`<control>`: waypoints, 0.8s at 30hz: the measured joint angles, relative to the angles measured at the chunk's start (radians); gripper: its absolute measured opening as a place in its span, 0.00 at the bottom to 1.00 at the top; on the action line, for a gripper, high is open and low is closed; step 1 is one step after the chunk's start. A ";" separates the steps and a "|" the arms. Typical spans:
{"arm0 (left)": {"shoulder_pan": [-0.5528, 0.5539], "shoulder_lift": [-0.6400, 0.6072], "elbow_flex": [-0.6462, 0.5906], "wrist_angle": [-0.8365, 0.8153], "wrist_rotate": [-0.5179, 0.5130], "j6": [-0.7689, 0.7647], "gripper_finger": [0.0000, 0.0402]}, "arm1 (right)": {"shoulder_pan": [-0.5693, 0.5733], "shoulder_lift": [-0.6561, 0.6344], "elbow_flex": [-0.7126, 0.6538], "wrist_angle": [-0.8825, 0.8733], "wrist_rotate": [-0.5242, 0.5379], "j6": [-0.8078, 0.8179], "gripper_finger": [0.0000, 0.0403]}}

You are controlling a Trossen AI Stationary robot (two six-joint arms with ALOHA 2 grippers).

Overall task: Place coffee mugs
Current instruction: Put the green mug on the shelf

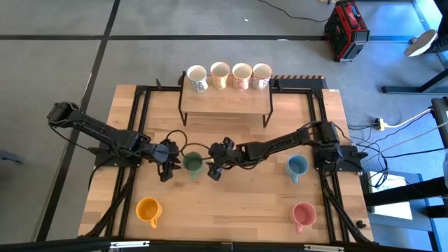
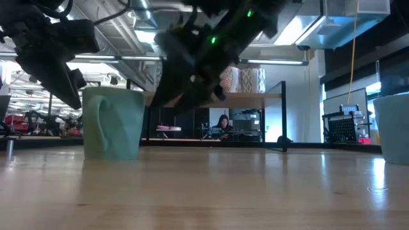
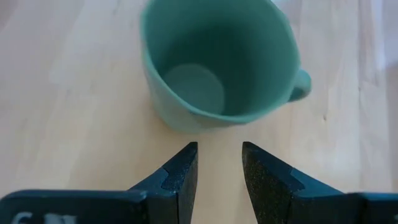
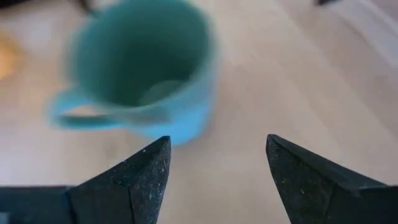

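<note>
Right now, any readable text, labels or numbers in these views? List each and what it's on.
None can be read.
Left gripper body: pale marks at the left wrist view's lower edge, cut off and illegible.
Patterned mugs on the shelf: decoration only, no words.
Green mug: plain.
Red case on the floor: no legible label.

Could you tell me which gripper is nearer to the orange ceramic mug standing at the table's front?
The left. The left gripper hangs beside the green mug, up-table from the orange ceramic mug; the right gripper is on the green mug's other side, farther off.
</note>
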 joint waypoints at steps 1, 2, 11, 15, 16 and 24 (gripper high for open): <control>0.000 0.000 0.000 0.000 0.012 -0.001 0.30 | 0.014 -0.008 0.000 0.004 -0.008 -0.012 0.63; 0.000 0.000 0.000 0.000 0.023 -0.003 0.30 | 0.033 -0.013 0.000 0.015 -0.013 -0.024 0.63; 0.000 0.000 0.000 -0.007 0.085 -0.006 0.30 | 0.179 0.085 -0.001 0.373 0.074 -0.087 0.63; 0.000 -0.001 0.000 -0.002 0.085 -0.005 0.30 | 0.181 0.165 0.001 0.502 0.098 -0.040 0.63; 0.000 -0.001 0.000 -0.002 0.084 -0.005 0.30 | 0.180 0.182 0.001 0.504 0.101 -0.020 0.63; 0.000 -0.001 0.000 -0.002 0.078 0.000 0.30 | 0.163 0.254 0.002 0.652 0.152 -0.006 0.63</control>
